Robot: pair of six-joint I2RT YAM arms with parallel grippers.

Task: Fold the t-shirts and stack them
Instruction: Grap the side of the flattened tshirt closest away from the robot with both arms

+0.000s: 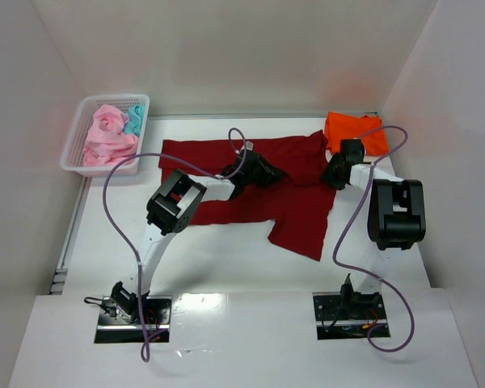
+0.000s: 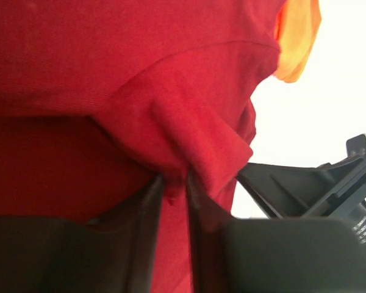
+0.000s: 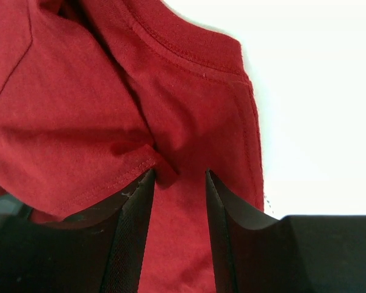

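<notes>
On the white counter [image 1: 226, 259], the left end effector [image 2: 175, 178] clamps a fold of the large dark red cloth t-shirt [image 1: 299, 218]; the right end effector [image 3: 180, 174] gapes over it.

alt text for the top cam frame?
Dark red t-shirt lies spread on the table, left pincer and right pincer both down on it. Orange t-shirt far right; white basket far left holds pink cloth and teal cloth.
</notes>
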